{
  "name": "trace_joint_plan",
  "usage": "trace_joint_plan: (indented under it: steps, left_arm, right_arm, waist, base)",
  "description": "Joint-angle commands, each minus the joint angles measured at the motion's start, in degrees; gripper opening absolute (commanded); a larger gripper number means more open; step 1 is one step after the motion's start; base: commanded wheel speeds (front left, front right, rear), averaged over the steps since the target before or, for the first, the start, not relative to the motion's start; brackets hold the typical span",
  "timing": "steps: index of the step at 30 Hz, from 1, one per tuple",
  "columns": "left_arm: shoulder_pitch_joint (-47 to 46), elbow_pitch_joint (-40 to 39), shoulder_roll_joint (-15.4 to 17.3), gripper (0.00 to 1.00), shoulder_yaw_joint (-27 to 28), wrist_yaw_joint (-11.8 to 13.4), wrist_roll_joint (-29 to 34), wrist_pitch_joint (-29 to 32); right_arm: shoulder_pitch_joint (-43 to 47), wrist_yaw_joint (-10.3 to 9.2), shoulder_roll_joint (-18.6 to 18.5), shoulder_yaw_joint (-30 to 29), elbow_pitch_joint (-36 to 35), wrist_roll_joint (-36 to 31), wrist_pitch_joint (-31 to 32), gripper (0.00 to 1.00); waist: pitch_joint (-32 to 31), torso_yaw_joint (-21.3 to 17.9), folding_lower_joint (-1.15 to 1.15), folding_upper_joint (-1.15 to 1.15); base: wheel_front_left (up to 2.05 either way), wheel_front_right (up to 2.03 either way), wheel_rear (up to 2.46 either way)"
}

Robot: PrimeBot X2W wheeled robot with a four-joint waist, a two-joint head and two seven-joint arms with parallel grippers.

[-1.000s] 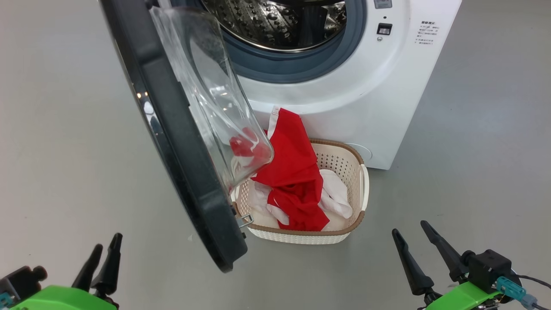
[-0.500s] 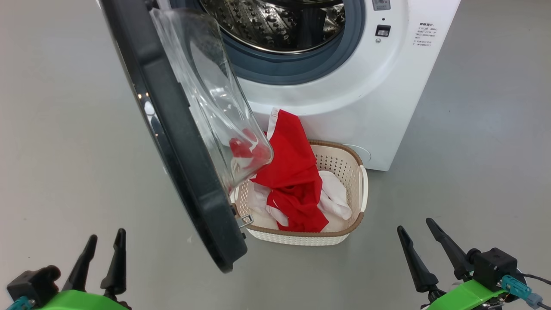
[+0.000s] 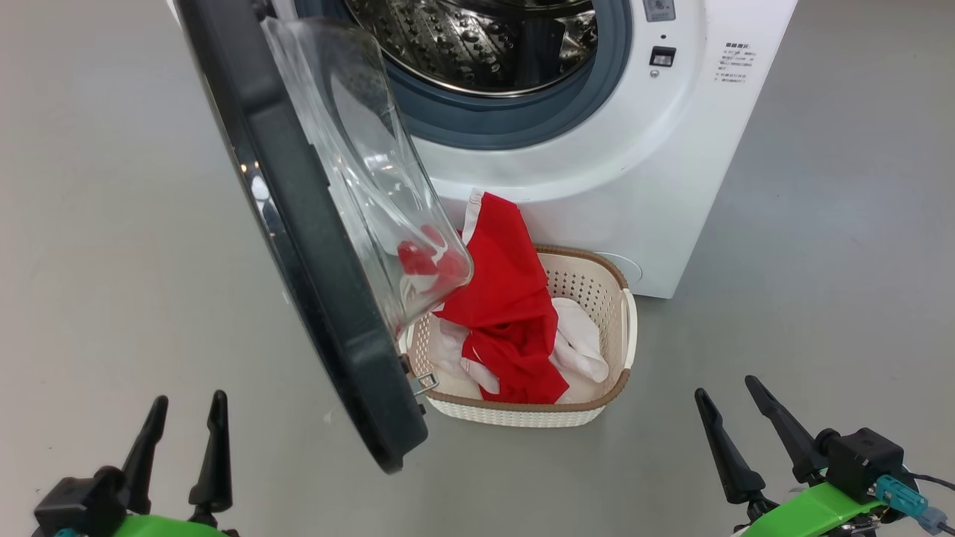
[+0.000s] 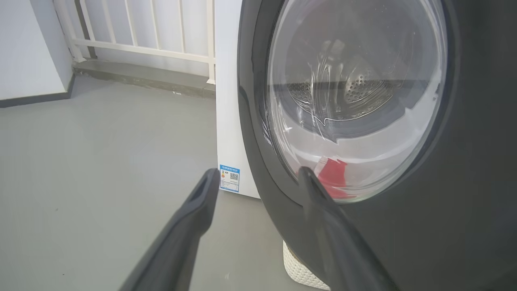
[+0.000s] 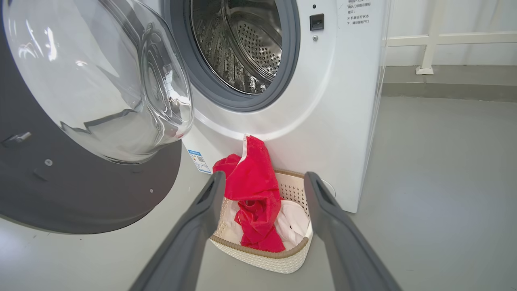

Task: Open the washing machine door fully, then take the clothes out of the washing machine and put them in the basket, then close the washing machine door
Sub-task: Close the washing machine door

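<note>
Our left gripper (image 3: 189, 400) hangs low over the grey floor (image 3: 112, 224) with its two dark fingers spread wide, holding and touching nothing. In its wrist view it points at the outer face of the washing machine door (image 3: 298, 224), near the black rim but clear of it. Our right gripper (image 3: 725, 387) is spread just as wide and also empty, aimed at the basket (image 3: 582, 280) from a short way back.

The door stands swung out to our left, its glass bowl bulging over the basket's left end. The basket sits on the floor just in front of the washing machine (image 3: 634, 171). The clothes (image 3: 507, 298) lie in it, red and white, with one red piece reaching up over the back rim against the machine's white front. Above, the steel drum (image 3: 485, 37) shows inside the grey gasket.
</note>
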Motion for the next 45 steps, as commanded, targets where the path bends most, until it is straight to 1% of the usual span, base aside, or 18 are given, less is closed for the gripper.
trace_joint_plan:
  steps: [1,6,9,22,26,27,28,29,30,32,33,34,37,40,42,45]
  left_arm:
    - [-0.1,-2.2,0.5,1.00,2.7,-0.3,1.5,-0.7]
    - [1.1,-2.2,-0.9,1.00,3.4,-0.3,4.2,-0.7]
    - [1.4,-2.0,-1.6,1.00,3.7,-0.3,4.4,-0.7]
    - [1.7,-2.4,-2.0,1.00,4.2,-0.3,4.9,-0.7]
    - [1.6,-2.9,-2.0,1.00,4.2,-0.3,4.1,-0.7]
    - [1.4,-3.2,-2.0,0.92,4.4,-0.3,3.4,-0.7]
    - [1.3,-3.5,-1.9,0.78,4.5,-0.3,2.6,-0.7]
    - [1.1,-3.7,-1.6,0.68,4.5,-0.3,2.2,-0.7]
    - [0.8,-3.9,-1.2,0.51,4.3,-0.3,1.7,-0.7]
    - [0.3,-4.1,-0.5,0.26,4.1,-0.3,0.0,-0.7]
    - [-0.1,-4.3,-0.1,0.05,4.1,-0.3,-0.9,-0.7]
    - [-0.3,-4.3,0.4,0.00,3.9,-0.3,-1.9,-0.7]
    - [-1.1,-4.4,2.4,0.00,3.3,-0.3,-4.1,-0.7]
    - [-1.9,-4.4,4.4,0.00,2.5,-0.3,-7.7,-0.7]
    - [-2.5,-4.0,6.5,0.00,1.3,-0.3,-11.1,-0.7]
    - [-3.9,-3.0,10.2,0.00,-2.1,-0.3,-18.6,-0.7]
  right_arm:
    - [-0.1,0.28,-0.4,0.8,-1.4,-0.6,-0.4,1.00]
    - [-0.2,0.28,-0.3,0.8,-1.3,-0.6,-0.4,1.00]
    - [0.0,0.28,-0.3,0.7,-1.3,-0.6,-0.4,1.00]
    - [0.3,0.28,-0.3,0.5,-1.5,-0.7,-0.4,1.00]
    - [0.4,0.28,-0.2,0.6,-1.5,-0.7,-0.4,1.00]
    - [0.5,0.28,-0.2,0.7,-1.5,-0.7,-0.4,1.00]
    - [0.5,0.28,-0.2,0.7,-1.5,-0.7,-0.4,1.00]
    - [0.5,0.28,-0.2,0.8,-1.5,-0.7,-0.4,1.00]
    - [0.4,0.28,-0.2,0.8,-1.4,-0.6,-0.4,1.00]
    - [0.3,0.28,-0.2,0.9,-1.4,-0.6,-0.4,1.00]
    - [0.3,0.28,-0.2,1.0,-1.4,-0.6,-0.4,1.00]
    - [0.3,0.28,-0.2,1.0,-1.4,-0.6,-0.4,1.00]
    - [0.2,0.28,0.0,1.2,-1.3,-0.6,-0.4,1.00]
    - [0.1,0.28,0.1,1.4,-1.2,-0.5,-0.4,1.00]
    - [0.1,0.28,0.2,1.6,-1.1,-0.5,-0.4,1.00]
    - [0.0,0.28,0.2,1.8,-1.0,-0.4,-0.4,1.00]
  waist:
    - [0.1,0.0,0.00,0.00]
    - [0.0,-0.3,0.00,0.00]
    - [-0.1,-0.4,0.00,0.00]
    - [-0.4,-0.4,0.00,0.00]
    - [-0.5,-0.4,0.00,0.00]
    - [-0.5,-0.4,0.00,0.00]
    - [-0.4,-0.3,0.00,0.00]
    - [-0.4,-0.3,0.00,0.00]
    - [-0.4,-0.2,0.00,0.00]
    - [-0.3,-0.1,0.00,0.00]
    - [-0.3,-0.1,0.00,0.00]
    - [-0.3,-0.1,0.00,0.00]
    - [-0.3,0.0,0.00,0.00]
    - [-0.2,-0.1,0.00,0.00]
    - [-0.2,-0.1,0.00,0.00]
    - [0.0,0.0,0.00,0.00]
  base:
    - [0.00,0.00,0.00]
    - [0.00,0.00,0.00]
    - [0.00,0.00,0.00]
    - [0.00,0.00,0.00]
    - [0.00,0.00,0.00]
    - [0.00,0.00,0.00]
    - [0.00,0.00,0.00]
    - [0.00,0.00,0.00]
    - [0.00,0.00,0.00]
    - [0.00,0.00,0.00]
    - [0.00,0.00,0.00]
    - [0.00,0.00,0.00]
    - [0.00,0.00,0.00]
    - [0.00,0.00,0.00]
    - [0.00,0.00,0.00]
    - [0.00,0.00,0.00]
